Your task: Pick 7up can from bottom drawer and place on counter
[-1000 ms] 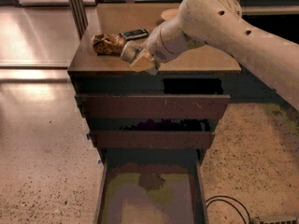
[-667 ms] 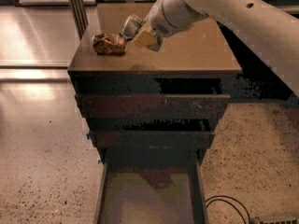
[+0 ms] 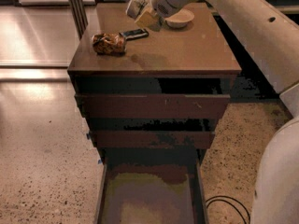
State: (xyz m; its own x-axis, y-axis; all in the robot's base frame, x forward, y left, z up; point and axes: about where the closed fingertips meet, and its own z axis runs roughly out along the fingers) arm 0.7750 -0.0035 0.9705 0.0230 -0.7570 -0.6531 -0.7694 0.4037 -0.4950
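My gripper is above the back of the counter, between the black phone-like bar and the white bowl. It is shut on the 7up can, a whitish-silver can held tilted well above the counter top. The can's lower part is hidden by the yellowish fingers. The bottom drawer is pulled out at the foot of the cabinet. Its greyish-green floor shows nothing on it.
A brown-gold snack bag lies on the counter's left side. A flat black phone-like bar lies behind it. A white bowl stands at the back. The two upper drawers are slightly open. A black cable lies on the floor at right.
My gripper has moved with the can from the counter's front middle up and back, past the snack bag, to the rear of the counter.
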